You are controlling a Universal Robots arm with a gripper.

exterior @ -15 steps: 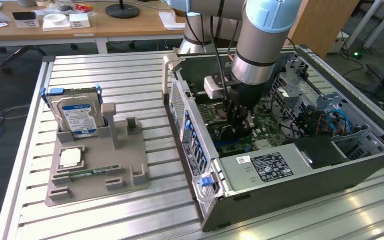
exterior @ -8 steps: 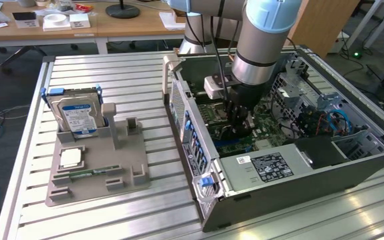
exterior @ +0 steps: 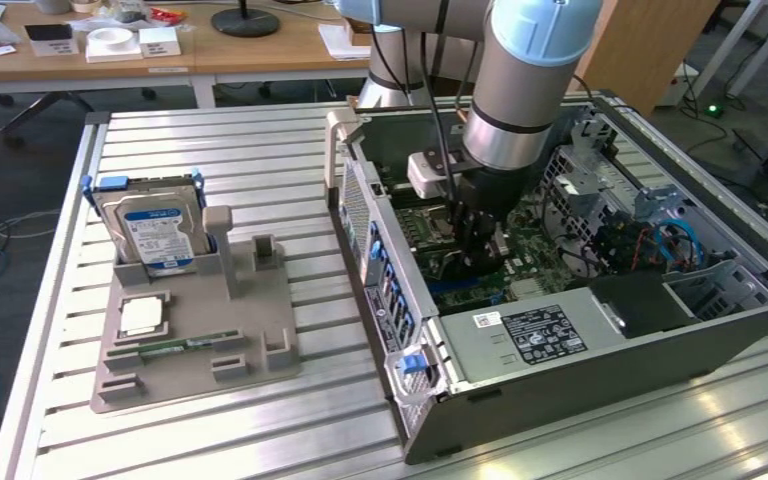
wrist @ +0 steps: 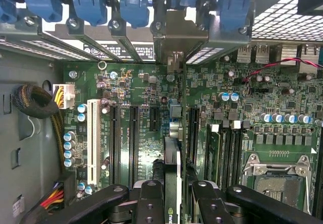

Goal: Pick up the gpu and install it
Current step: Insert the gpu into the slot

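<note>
Dark-green and standing on edge, the gpu is pinched between the tool's fingers inside the computer case, low over the motherboard, its long axis parallel to the black expansion slots.

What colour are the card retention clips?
Blue: the retention clips show best in the wrist view.

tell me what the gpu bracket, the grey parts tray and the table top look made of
gpu bracket: bare sheet metal, probably steel; dull silver-grey sheen.
parts tray: likely plastic, matte; flat uniform grey, no glints.
table top: looks like aluminium, brushed; pale silvery ribbed slats catching light.
</note>
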